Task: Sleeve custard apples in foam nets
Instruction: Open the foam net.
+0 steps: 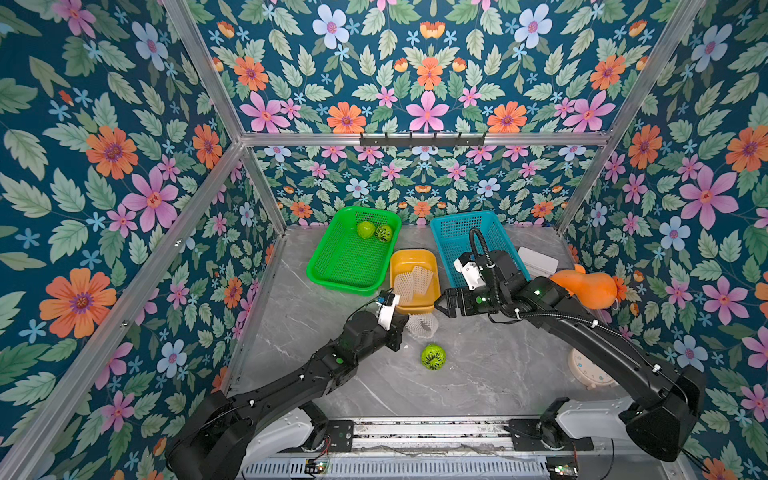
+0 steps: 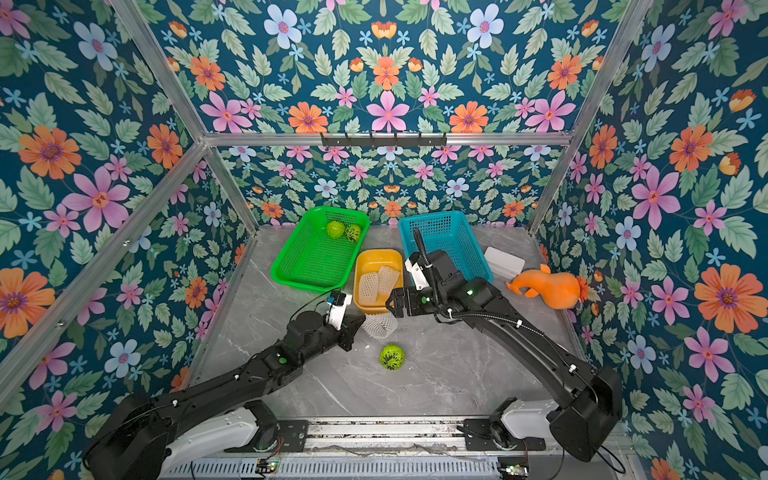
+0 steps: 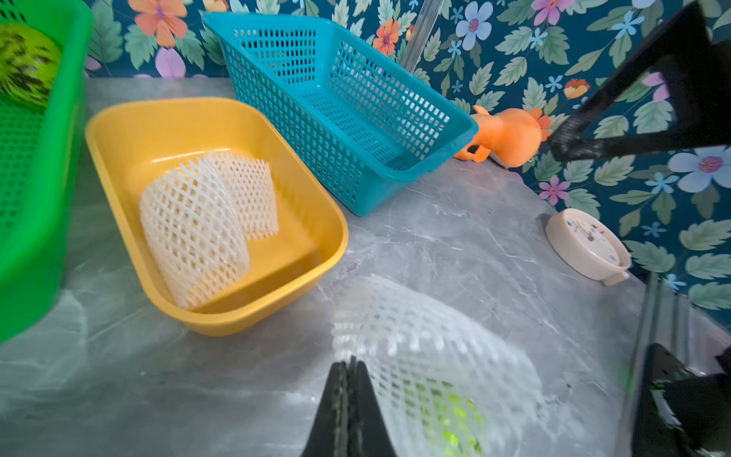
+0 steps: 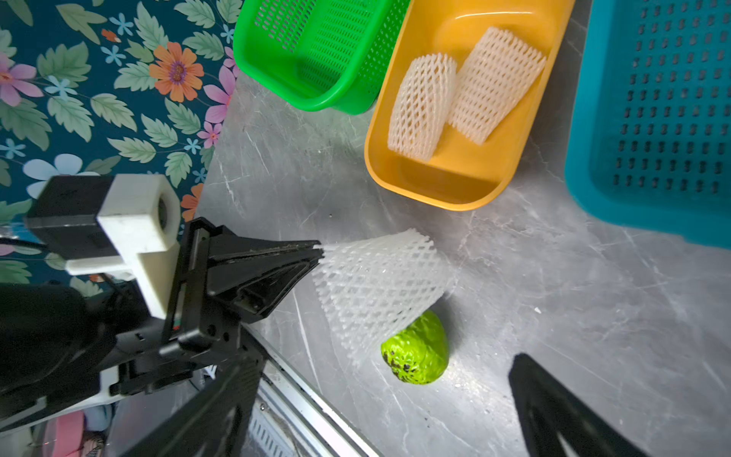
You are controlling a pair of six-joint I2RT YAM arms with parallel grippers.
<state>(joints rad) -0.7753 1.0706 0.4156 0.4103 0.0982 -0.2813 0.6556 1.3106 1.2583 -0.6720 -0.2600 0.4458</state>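
**A:** Left gripper status?

**B:** Jaws clamped flat on one edge of a white foam mesh net tube. The right wrist view shows that pinch side-on. The left wrist view only gets the fingers pressed together, with the net blurred beside them.

**A:** Right gripper?

**B:** Spread wide, nothing in it. It's by the near corner of the yellow plastic tub, just apart from the net.

**A:** Fruit?

**B:** One round yellow-green custard apple with dark bumps sits bare on the grey marbled table. Both top views show a gap between it and the net. In the right wrist view the net's open end overlaps its top. Left wrist sees only green through the mesh. Can't tell if the net touches the table.

**A:** The rest?

**B:** Two more custard apples sit touching in the far corner of the green slotted basket. The top views show both, left wrist only one. Two flat foam nets overlap in the tub.
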